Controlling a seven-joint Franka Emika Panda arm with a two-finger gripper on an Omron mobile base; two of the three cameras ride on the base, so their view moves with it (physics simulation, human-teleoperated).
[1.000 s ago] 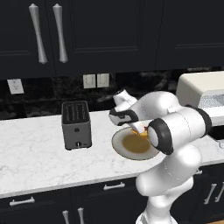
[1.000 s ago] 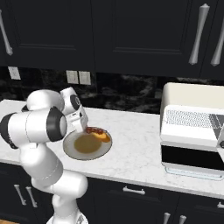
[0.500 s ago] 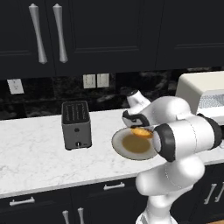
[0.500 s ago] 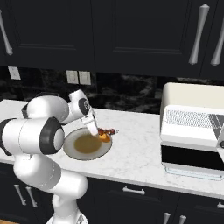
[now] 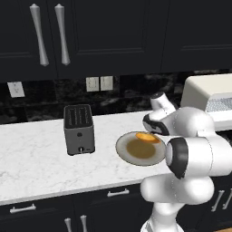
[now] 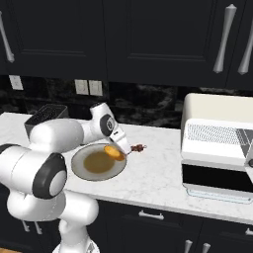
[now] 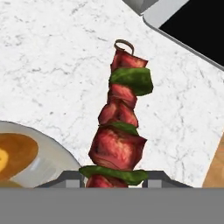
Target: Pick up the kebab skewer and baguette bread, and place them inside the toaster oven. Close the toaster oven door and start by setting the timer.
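The gripper (image 6: 127,149) is closed on the lower end of the kebab skewer (image 7: 120,131), which is clear of the counter (image 6: 158,178) and carried in the air just past the right rim of the plate (image 6: 81,170). In the hand view the skewer runs straight away from the fingers, so its long axis continues the line of the hand, and its ringed free tip leads toward the toaster oven (image 6: 217,143). In the right base view the skewer (image 6: 137,147) projects from the gripper toward the oven, with a stretch of bare counter between tip and oven. The oven stands well apart to the arm's right, and its door (image 6: 217,179) appears to be let down at the front, which leaves the cavity accessible; in the hand view the dark door with a pale frame lies beyond the tip, toward the upper right corner. The baguette bread (image 6: 114,152) rests on the plate near its right rim, close beside the gripper, and is not yet collected. The coming move probably calls for a sweep to the right with the tip leading, so that the skewer enters the opening end-on. The likely risk is the tip striking the door frame if the axis drifts off the line of the cavity.
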